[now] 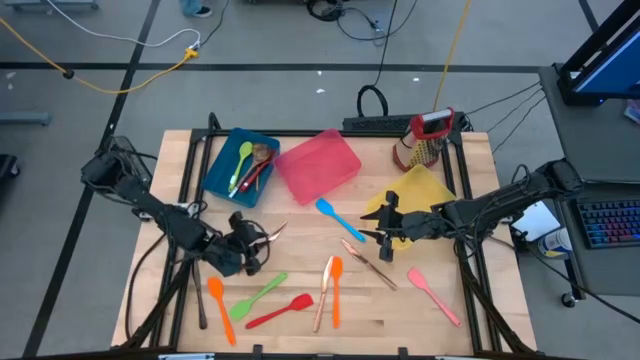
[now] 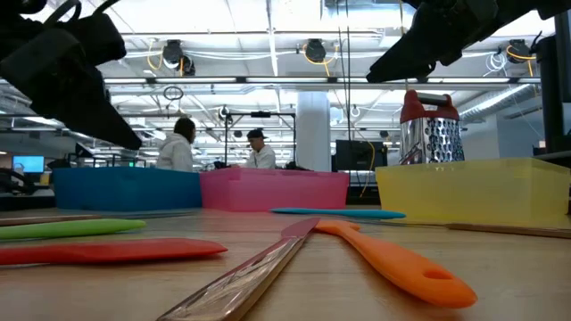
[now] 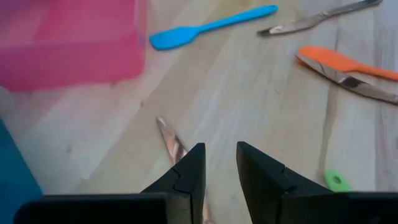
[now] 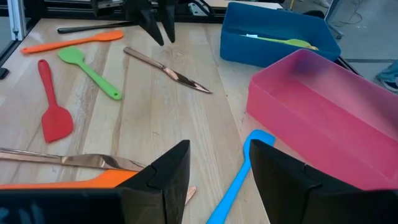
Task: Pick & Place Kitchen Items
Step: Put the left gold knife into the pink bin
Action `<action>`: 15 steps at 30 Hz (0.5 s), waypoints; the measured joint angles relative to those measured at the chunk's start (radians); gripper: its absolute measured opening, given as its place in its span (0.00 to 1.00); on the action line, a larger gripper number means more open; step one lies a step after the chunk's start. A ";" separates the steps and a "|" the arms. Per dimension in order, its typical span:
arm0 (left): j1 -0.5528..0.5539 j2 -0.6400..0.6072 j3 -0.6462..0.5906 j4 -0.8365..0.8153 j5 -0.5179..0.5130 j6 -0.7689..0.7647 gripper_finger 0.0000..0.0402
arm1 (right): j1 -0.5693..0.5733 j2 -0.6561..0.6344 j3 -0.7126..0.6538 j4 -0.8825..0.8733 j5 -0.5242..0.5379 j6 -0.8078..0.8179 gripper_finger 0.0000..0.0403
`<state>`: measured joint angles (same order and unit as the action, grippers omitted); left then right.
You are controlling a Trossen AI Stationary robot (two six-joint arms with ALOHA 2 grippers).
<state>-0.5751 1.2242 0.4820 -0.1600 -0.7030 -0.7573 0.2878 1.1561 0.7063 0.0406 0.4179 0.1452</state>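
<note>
Several kitchen items lie loose on the wooden table [image 1: 300, 335]. A copper knife [image 1: 270, 233] lies flat just ahead of my left gripper [image 1: 258, 244]. That gripper's fingers [image 3: 186, 177] stand narrowly open above the knife's blade, the tip [image 3: 170, 137] showing beside one finger. Nothing is between them. My right gripper [image 1: 384, 228] hovers open over the table's middle right, above the blue spatula [image 4: 239, 180] and a copper piece [image 4: 68, 160]. Green [image 1: 262, 292], red [image 1: 282, 312], orange [image 1: 220, 305] and pink [image 1: 432, 293] spatulas lie near the front edge.
A blue bin [image 1: 240, 165] holding a green spoon and other utensils, a pink bin [image 1: 317, 165] and a yellow bin [image 1: 420, 195] stand along the far side. A red-topped grater [image 1: 425, 140] stands behind the yellow bin. More copper cutlery [image 1: 368, 262] and an orange spatula [image 1: 336, 285] lie mid-table.
</note>
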 joint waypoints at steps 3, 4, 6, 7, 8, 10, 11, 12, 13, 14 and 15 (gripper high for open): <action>0.000 0.000 0.000 -0.001 0.049 -0.017 0.23 | 0.000 0.000 0.000 0.000 0.000 0.000 0.40; 0.000 0.000 0.000 -0.002 0.072 -0.029 0.23 | 0.000 0.000 0.000 0.000 0.000 0.000 0.40; -0.001 0.000 0.000 -0.014 0.101 -0.058 0.26 | 0.000 0.000 0.000 0.000 0.000 0.000 0.40; -0.001 0.005 0.000 -0.025 0.110 -0.068 0.27 | 0.000 0.000 0.000 0.000 0.000 0.000 0.40; 0.000 0.014 0.000 -0.034 0.116 -0.078 0.29 | 0.000 0.000 0.000 0.000 0.000 0.000 0.40; -0.003 0.032 0.000 -0.058 0.121 -0.110 0.34 | 0.000 0.000 0.000 0.000 0.000 0.000 0.40; -0.003 0.045 0.000 -0.057 0.121 -0.126 0.37 | 0.000 0.000 0.000 0.000 0.000 0.000 0.40; -0.003 0.063 0.000 -0.052 0.124 -0.137 0.39 | 0.000 0.000 0.000 0.000 0.000 0.000 0.40; -0.004 0.082 0.000 -0.052 0.134 -0.146 0.42 | 0.000 0.000 0.000 0.000 0.000 0.000 0.40; -0.008 0.103 0.000 -0.055 0.141 -0.154 0.44 | 0.000 0.000 0.000 -0.001 0.000 0.000 0.40; -0.012 0.120 0.000 -0.056 0.142 -0.164 0.45 | 0.000 0.000 0.000 0.000 0.000 0.000 0.40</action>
<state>-0.5871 1.3443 0.4820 -0.2161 -0.5613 -0.9208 0.2878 1.1561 0.7063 0.0402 0.4179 0.1452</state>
